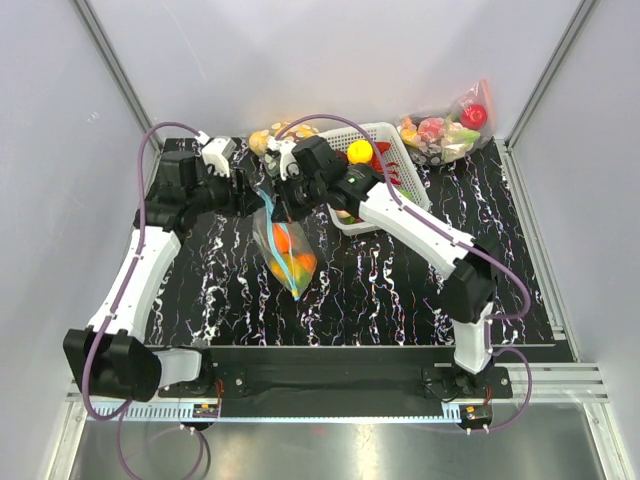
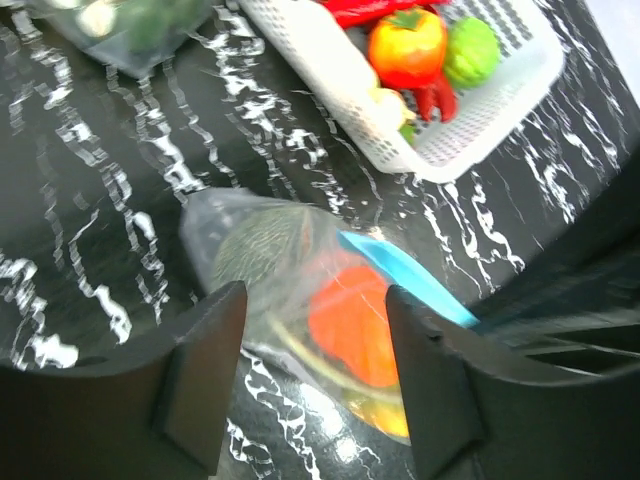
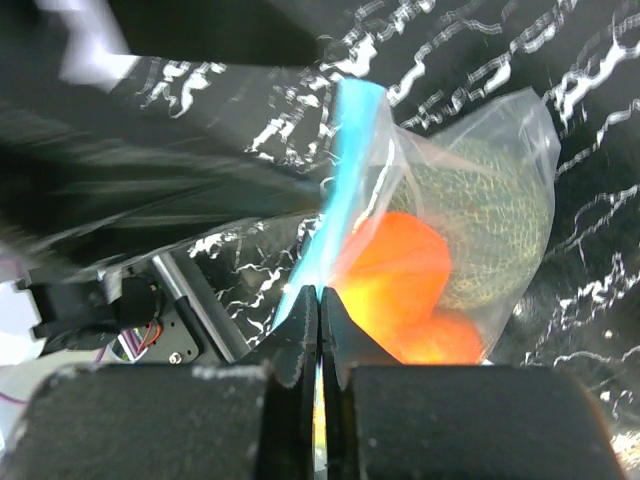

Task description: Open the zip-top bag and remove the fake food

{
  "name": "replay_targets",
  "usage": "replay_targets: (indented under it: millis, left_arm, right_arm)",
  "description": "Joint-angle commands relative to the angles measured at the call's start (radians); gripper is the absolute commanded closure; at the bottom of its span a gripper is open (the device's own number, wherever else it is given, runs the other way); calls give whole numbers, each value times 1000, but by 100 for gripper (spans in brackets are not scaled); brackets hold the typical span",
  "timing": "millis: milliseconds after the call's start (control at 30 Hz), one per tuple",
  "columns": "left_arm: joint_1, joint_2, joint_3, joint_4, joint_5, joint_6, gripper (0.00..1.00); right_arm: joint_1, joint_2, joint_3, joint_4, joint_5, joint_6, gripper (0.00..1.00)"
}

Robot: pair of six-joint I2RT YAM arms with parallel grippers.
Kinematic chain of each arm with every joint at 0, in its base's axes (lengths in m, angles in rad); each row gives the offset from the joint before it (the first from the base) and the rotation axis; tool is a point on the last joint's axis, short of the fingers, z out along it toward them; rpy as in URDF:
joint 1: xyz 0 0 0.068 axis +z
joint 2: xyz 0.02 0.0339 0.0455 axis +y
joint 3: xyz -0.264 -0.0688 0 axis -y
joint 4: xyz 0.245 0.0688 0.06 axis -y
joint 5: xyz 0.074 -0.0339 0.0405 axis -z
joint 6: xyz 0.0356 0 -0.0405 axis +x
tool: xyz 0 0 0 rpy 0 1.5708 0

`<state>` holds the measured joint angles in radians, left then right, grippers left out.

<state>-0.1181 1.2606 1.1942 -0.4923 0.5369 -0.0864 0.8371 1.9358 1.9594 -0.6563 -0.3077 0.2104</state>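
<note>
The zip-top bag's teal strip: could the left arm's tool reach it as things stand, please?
Probably yes. The left tool is open with the zip-top bag framed between its fingers, and the teal strip lies bare just ahead. The right tool, shut on the strip, may crowd it.

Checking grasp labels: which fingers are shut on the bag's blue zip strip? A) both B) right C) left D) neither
B: the right wrist view shows the right fingers pinching the zip strip; the left fingers stand apart, the zip-top bag showing between them.
</note>
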Motion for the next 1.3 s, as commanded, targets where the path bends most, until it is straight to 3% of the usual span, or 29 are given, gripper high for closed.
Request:
replay_targets:
  millis: [0, 100, 200, 300, 733, 933, 1167, 1267]
  left_arm:
    - [3, -93, 5, -35, -126, -42, 34]
    - [1, -161, -44, -58, -131, -93, 30]
    - [3, -231, -123, -40, -49, -153, 25]
    - [3, -248, -200, -26, -23, -187, 25]
    - [-5, -198, -274, 135, 95, -345, 24]
    - [-28, -159, -269, 127, 72, -343, 25]
    - [-75, -121, -246, 87, 9, -315, 31]
    - [-89, -104, -240, 83, 0, -314, 44]
  right_arm:
    - [14, 43, 82, -60, 61, 50, 100]
    - [14, 61, 101, -78, 94, 78, 100]
    - [14, 66, 96, -83, 108, 103, 100]
    - [14, 65, 95, -86, 128, 115, 100]
    - [14, 72, 113, -105, 143, 129, 100]
    - [14, 71, 121, -108, 157, 126, 100]
    - [14, 61, 114, -101, 170, 127, 100]
    - [16, 58, 110, -97, 170, 126, 100]
